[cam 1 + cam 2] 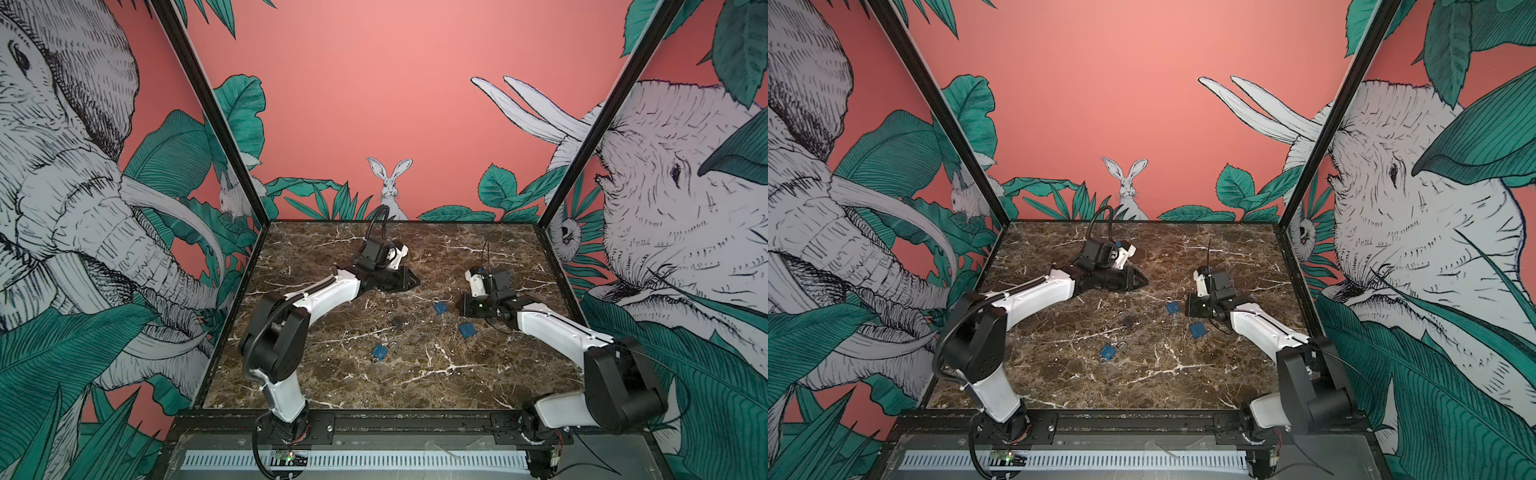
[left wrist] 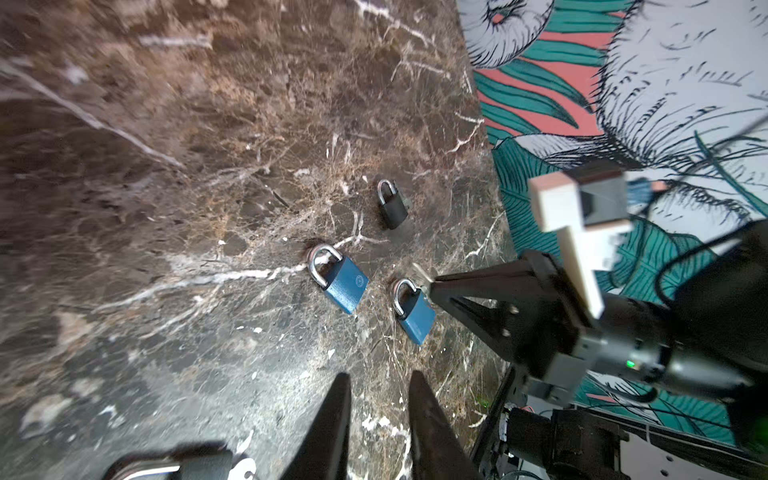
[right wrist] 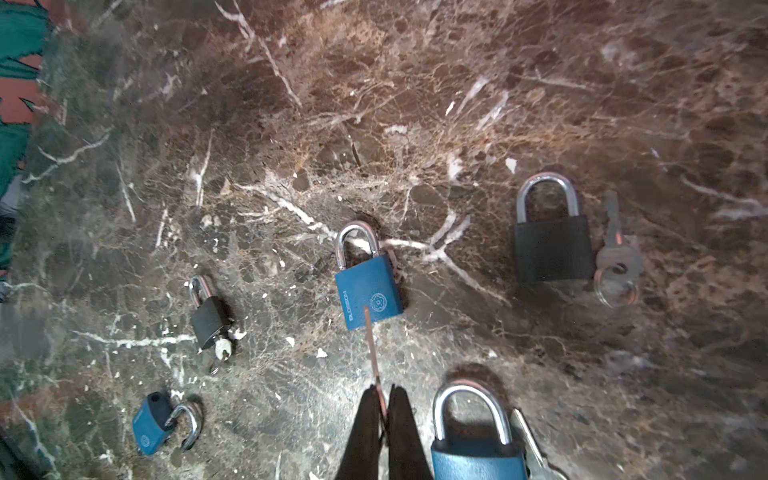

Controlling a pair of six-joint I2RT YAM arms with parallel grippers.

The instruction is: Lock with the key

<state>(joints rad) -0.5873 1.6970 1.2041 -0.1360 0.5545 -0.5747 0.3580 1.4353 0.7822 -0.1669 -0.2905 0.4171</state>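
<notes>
The right claw [image 3: 384, 398] is pressed together on a key [image 3: 371, 345], which shows only edge-on as a thin reddish strip. In the right wrist view the tip of this strip overlaps the body of a blue padlock [image 3: 369, 293] lying flat on the marble worktop [image 3: 415, 104]. Whether the two touch cannot be told. The left claw [image 2: 379, 377] stands apart with nothing between its fingers.

A second blue padlock [image 3: 478, 440] lies just beside the right claw, its body cut off by the picture's edge, with a silver key [image 3: 528, 436] partly showing alongside. A black padlock [image 3: 552, 245] has a ringed key [image 3: 617, 257] against its side; it cannot be picked out in either top view. Farther off, a small black padlock [image 3: 210, 316] has a small key [image 3: 222, 347] at its lower end, too small to tell whether it is inserted. Near it lies an open blue padlock [image 3: 149, 422], its shackle swung out.
</notes>
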